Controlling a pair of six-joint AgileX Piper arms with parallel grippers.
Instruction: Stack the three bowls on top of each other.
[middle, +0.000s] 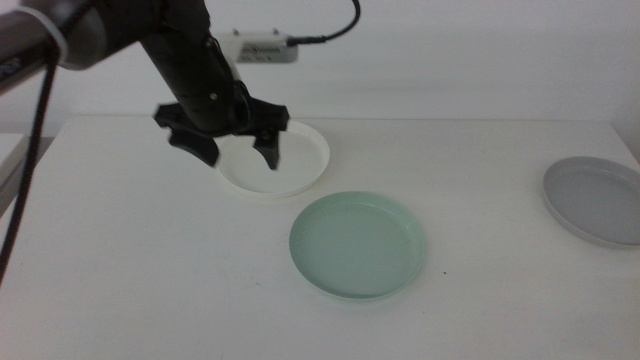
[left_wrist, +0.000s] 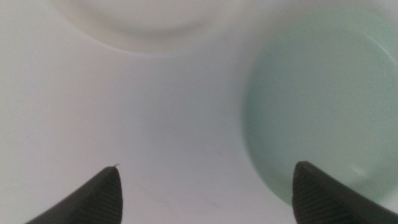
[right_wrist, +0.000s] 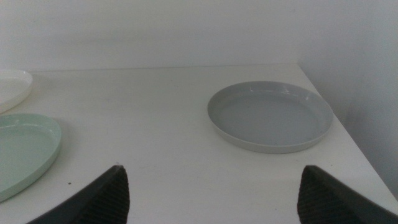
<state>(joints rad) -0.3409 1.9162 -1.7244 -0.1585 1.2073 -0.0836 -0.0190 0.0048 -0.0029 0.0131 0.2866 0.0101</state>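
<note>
Green bowl (middle: 357, 243): nearest the camera in the middle view, flat on the white table (middle: 130, 270), a little right of centre; nothing lies in it. It is just beside the white bowl, with a narrow strip of table showing between the two rims.
White bowl (middle: 290, 160): behind and to the left of the green one, toward the back of the table, upright and partly hidden by the left arm.
Grey bowl (middle: 595, 200): at the far right edge of the table, well apart from the other two and cut off by the picture's side. In the right wrist view it sits whole near the table's right corner (right_wrist: 268, 115).
Left gripper (middle: 240, 150): comes in from the upper left and hangs over the near left rim of the white bowl. Its jaws are spread wide and hold nothing; the tips are well above the rim. Its wrist view looks down on bare table, with the white rim (left_wrist: 130, 28) and the green bowl (left_wrist: 323, 106) beyond the jaw tips.
Right gripper (right_wrist: 211, 193): out of the middle view; in its own wrist view the jaws stand wide apart, empty, well above the table and facing the grey bowl.
Stacking: all three bowls lie separately on the table.
Small box (middle: 262, 47): white, with a black cable (middle: 335, 30), on the left arm near its wrist.
</note>
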